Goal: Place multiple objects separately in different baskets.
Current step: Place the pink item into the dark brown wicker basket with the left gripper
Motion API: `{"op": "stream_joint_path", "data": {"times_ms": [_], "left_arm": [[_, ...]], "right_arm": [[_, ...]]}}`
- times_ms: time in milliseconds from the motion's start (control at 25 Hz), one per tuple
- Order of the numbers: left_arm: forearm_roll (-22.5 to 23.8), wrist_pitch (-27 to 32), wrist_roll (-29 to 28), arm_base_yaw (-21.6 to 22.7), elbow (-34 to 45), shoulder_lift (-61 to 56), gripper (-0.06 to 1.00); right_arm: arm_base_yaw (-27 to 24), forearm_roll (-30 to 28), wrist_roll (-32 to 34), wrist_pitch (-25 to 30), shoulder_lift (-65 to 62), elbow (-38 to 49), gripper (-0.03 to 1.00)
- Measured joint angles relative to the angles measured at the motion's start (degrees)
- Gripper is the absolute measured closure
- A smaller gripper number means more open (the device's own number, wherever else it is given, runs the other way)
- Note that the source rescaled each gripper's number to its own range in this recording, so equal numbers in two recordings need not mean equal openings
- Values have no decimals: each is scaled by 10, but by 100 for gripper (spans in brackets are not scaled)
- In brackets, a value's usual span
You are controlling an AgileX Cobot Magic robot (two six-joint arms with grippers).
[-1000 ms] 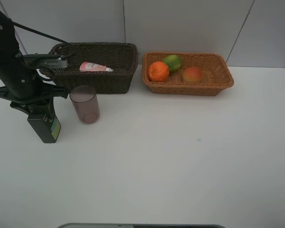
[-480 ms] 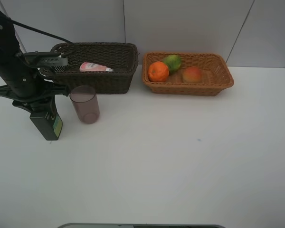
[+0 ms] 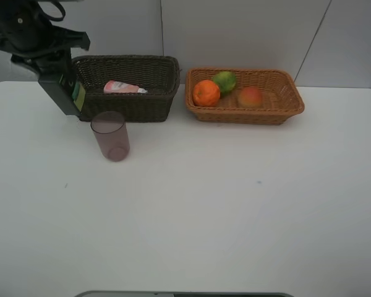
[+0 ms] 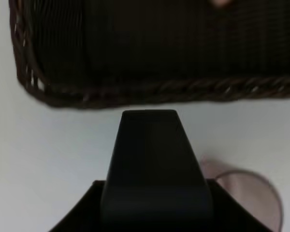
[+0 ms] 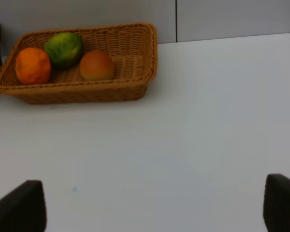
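Note:
My left gripper (image 3: 51, 68) is shut on the dark green box, held tilted in the air by the left end of the dark brown basket (image 3: 142, 105). The left wrist view shows that box (image 4: 150, 145) just short of the basket's near rim (image 4: 150, 92). A pink lotion bottle (image 3: 123, 88) lies in the dark basket. The mauve cup (image 3: 110, 136) stands on the table in front of it. The tan basket (image 3: 284, 105) holds an orange (image 3: 206, 93), a green citrus (image 3: 224, 81) and a red-yellow fruit (image 3: 250, 96). My right gripper (image 5: 153, 186) is open over bare table.
The white table (image 3: 235, 204) spreads wide in front of both baskets. A grey wall stands close behind the baskets. The mauve cup (image 4: 246, 193) sits close beside the held box in the left wrist view.
My left arm has lifted the dark green box off the table and carried it back toward the dark basket's left end. Nothing else has moved.

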Motion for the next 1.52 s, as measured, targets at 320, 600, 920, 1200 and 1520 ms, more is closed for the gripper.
{"op": "stream_joint_path", "data": {"times_ms": [320, 600, 920, 1200, 1520], "left_arm": [[1, -127, 36, -60, -88, 59, 48], [-3, -243, 38, -98, -88, 139, 48], [-9, -314, 38, -101, -88, 207, 48], [-9, -324, 38, -101, -88, 240, 48], [-9, -323, 38, -101, -88, 240, 41]], "right_arm": [[0, 0, 0, 0, 0, 0, -3], [0, 0, 0, 0, 0, 0, -3], [0, 0, 0, 0, 0, 0, -3], [0, 0, 0, 0, 0, 0, -3], [0, 0, 0, 0, 0, 0, -3]]}}
